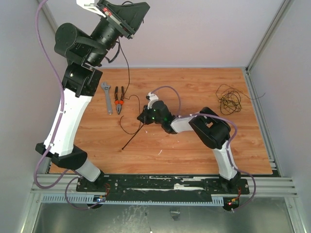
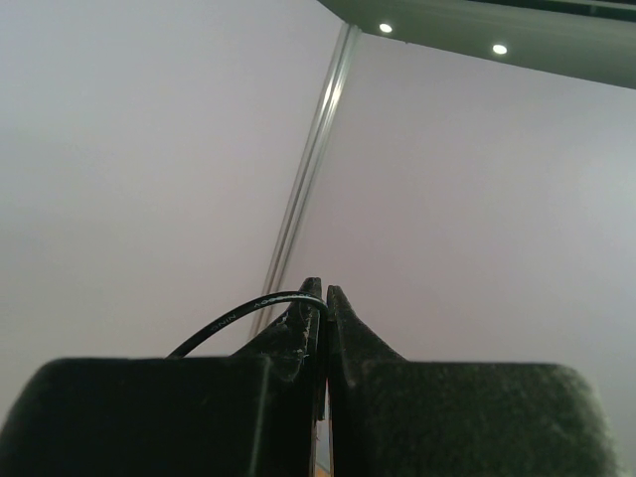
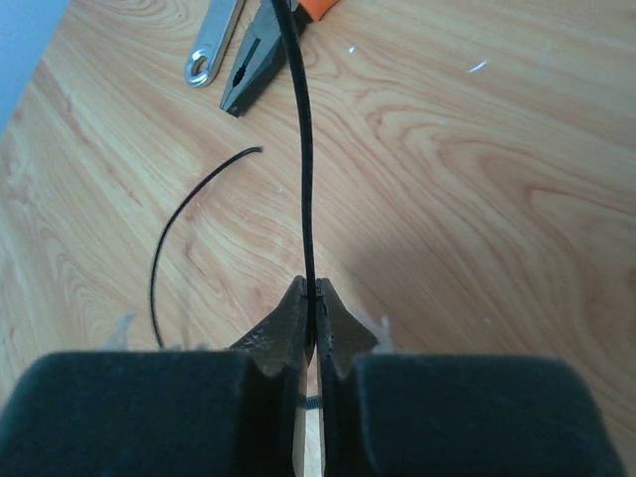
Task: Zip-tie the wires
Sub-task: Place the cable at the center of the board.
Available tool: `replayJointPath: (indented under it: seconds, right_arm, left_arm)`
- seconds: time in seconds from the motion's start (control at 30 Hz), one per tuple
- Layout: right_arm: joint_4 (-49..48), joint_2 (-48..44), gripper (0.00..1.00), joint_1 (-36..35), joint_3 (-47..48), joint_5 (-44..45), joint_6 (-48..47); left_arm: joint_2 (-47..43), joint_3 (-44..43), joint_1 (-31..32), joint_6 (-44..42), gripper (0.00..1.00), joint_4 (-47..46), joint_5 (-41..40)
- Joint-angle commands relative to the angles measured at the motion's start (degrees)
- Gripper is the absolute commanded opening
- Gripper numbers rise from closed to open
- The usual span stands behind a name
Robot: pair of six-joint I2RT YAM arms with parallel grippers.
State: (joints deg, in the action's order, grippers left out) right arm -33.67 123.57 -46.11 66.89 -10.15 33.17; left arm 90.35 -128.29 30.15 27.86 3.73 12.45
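Right gripper [image 3: 311, 286] clamped on black zip tie [image 3: 306, 149], strand running straight ahead. Left gripper [image 2: 325, 291] up high, pinching black wire. One zip tie [image 1: 132, 137], end at right gripper. Wires [image 1: 229, 99]: one tangle, far right. One pliers [image 1: 119, 101], one wrench [image 1: 107, 97].

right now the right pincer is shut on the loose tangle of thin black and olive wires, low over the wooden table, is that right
No. The right pincer, low over the wooden table, is shut on the thin, straight black plastic zip tie, not on the wires. That tangle lies apart near the table's far right corner. The right wrist view shows the grip.
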Motion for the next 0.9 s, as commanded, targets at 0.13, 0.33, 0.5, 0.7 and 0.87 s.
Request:
replayJointPath:
  seconds: [0.13, 0.33, 0.5, 0.7, 0.87]
  right_arm:
    - [16.03, -19.00, 0.00, 5.42, -4.81, 6.59, -12.89]
    - [41.21, -31.14, 0.00, 12.78, 0.97, 12.16, -27.74]
    - [52.83, -40.03, 0.00, 18.27, 0.23, 24.63, -31.14]
    - [58.15, -50.03, 0.00, 26.33, -3.81, 36.77, -34.39]
    - [54.72, -57.49, 0.00, 32.41, -8.38, 39.85, -36.12]
  left_arm:
    - [-4.49, 2.34, 0.01, -5.70, 0.00, 4.02, -5.39]
    - [-11.44, 13.29, -0.76, -8.49, 0.00, 6.60, -11.46]
    - [-17.02, 24.76, -1.47, -8.71, 0.00, 9.21, -16.72]
    - [-22.73, 41.62, -1.83, -4.31, 0.00, 6.83, -12.00]
    - [-26.03, 52.19, -1.85, -1.61, 0.00, 7.06, -7.90]
